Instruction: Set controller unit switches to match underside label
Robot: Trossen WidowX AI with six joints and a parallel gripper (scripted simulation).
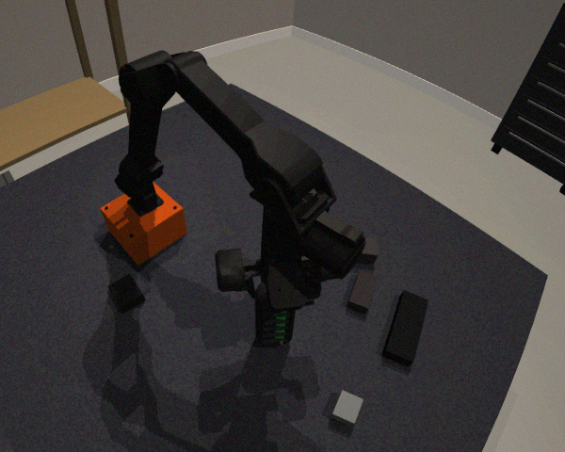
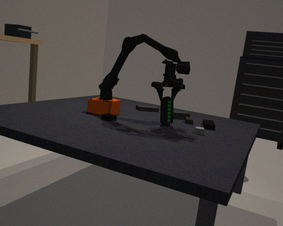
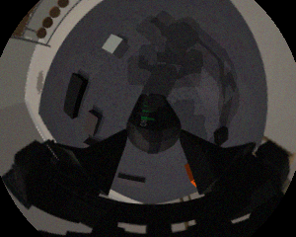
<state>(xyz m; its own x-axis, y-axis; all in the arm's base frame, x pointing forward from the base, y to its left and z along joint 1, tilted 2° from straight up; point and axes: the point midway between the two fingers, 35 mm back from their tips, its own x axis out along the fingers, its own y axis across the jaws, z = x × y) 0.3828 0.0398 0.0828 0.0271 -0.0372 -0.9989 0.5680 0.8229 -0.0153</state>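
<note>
The dark grey controller unit [image 1: 268,330] [image 2: 164,113] [image 3: 153,110] stands on its end, long side vertical, between the fingers. My gripper [image 2: 167,99] [image 3: 153,132] points down and is shut on the unit's upper end. The lower end is at or just above the bench; I cannot tell if it touches. The switch face is turned towards the top and exterior views, with a column of green switch ends down one side. Several green ends also show, foreshortened, in the wrist view. The underside label is not visible in any view.
A white block [image 1: 347,407] [image 2: 199,131] [image 3: 112,43], a long black block [image 1: 405,328] [image 2: 208,124] [image 3: 75,96] and brown blocks [image 1: 363,292] [image 2: 147,108] lie around the unit. A small black block [image 1: 126,293] [image 2: 109,117] lies by the orange arm base [image 1: 166,226] [image 2: 104,107].
</note>
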